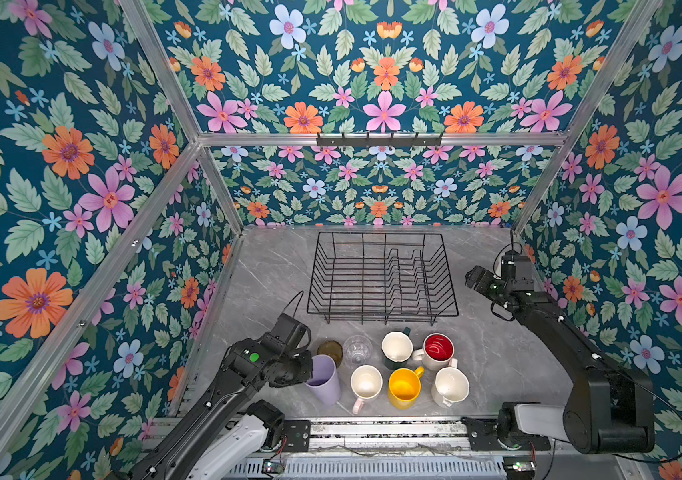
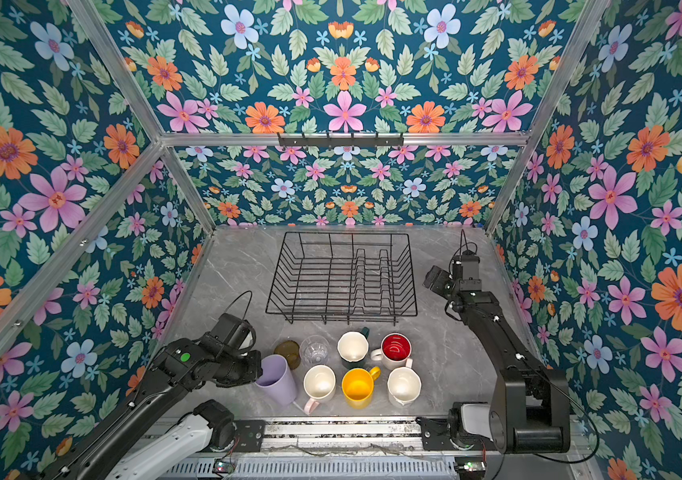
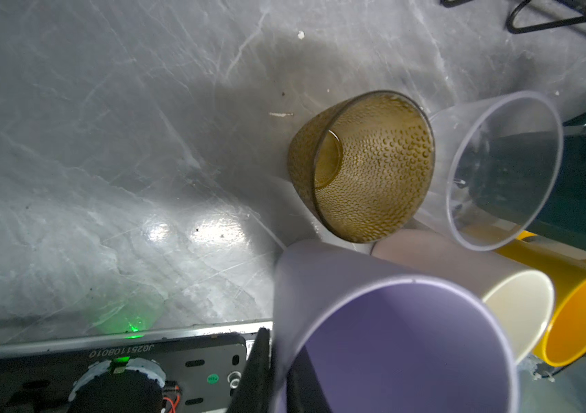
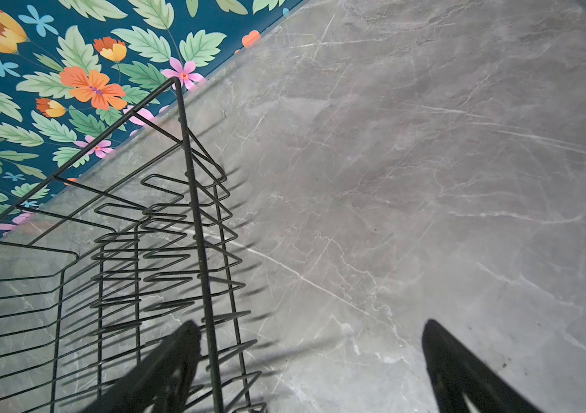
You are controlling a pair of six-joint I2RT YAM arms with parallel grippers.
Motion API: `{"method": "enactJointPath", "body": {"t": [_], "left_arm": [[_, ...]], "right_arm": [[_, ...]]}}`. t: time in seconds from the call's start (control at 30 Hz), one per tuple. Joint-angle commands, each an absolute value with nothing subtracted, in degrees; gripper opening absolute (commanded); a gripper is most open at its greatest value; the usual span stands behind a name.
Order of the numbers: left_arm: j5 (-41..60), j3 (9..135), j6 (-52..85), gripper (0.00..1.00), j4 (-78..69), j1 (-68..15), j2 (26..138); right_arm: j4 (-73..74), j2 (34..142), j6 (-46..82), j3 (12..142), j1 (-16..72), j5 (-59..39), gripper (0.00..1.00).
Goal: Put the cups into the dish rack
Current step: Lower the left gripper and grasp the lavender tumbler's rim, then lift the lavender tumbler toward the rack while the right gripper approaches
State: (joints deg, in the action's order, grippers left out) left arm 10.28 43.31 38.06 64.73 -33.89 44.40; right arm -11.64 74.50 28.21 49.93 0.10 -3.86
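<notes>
Counted on the grey marble table: eight cups, one dish rack, two arms.

Nearest row, four cups, left to right:
- lilac tumbler
- pale pink mug, cream inside
- yellow mug
- white mug

Second row, directly behind, four cups:
- amber glass
- clear glass
- dark green mug, white inside
- white mug with red lining

All eight stand mouth up and packed close. In the left wrist view the amber and clear glasses sit just beside each other; contact cannot be confirmed.

The left gripper is clenched on the lilac tumbler's wall at the rim. One finger lies outside, and a dark shape shows inside the cup. The tumbler's base is hidden behind its own body, so whether it rests on the table cannot be told.

Beyond the cups stands the dish rack, a black wire basket with upright dividers on its right half. The table shows through its wires. Every cup is in front of it, outside it.

The right gripper hangs at the rack's right side, jaws spread wide and gripping nothing. In the right wrist view one finger overlaps the rack's edge wire.

One black hook rail is mounted on the far crossbar.
</notes>
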Motion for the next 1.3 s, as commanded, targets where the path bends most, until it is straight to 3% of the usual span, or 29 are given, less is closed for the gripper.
{"method": "enactJointPath", "body": {"t": [0.0,0.07,0.5,0.8,1.0,1.27], "left_arm": [[8.99,44.50,37.44,0.06,67.76,-33.93,43.82],[8.70,44.99,37.44,0.00,68.87,-33.93,43.46],[0.18,63.66,35.41,0.00,77.38,-33.93,44.71],[-5.90,77.62,29.92,0.00,69.74,-33.93,51.25],[-2.49,81.46,29.62,0.00,60.63,-33.93,53.67],[6.15,71.05,31.90,0.00,32.60,-33.93,53.28]], "right_arm": [[-10.99,74.75,27.51,50.01,0.09,-3.16,0.96],[-10.95,74.93,27.51,50.33,0.09,-3.30,0.96],[-12.78,72.16,27.83,51.01,0.09,-5.44,0.96],[-13.41,67.33,28.03,53.15,0.10,-11.67,0.96],[-11.33,62.98,29.63,52.53,0.09,-21.71,0.96],[0.43,59.68,35.34,49.96,0.10,-43.23,0.96]]}}
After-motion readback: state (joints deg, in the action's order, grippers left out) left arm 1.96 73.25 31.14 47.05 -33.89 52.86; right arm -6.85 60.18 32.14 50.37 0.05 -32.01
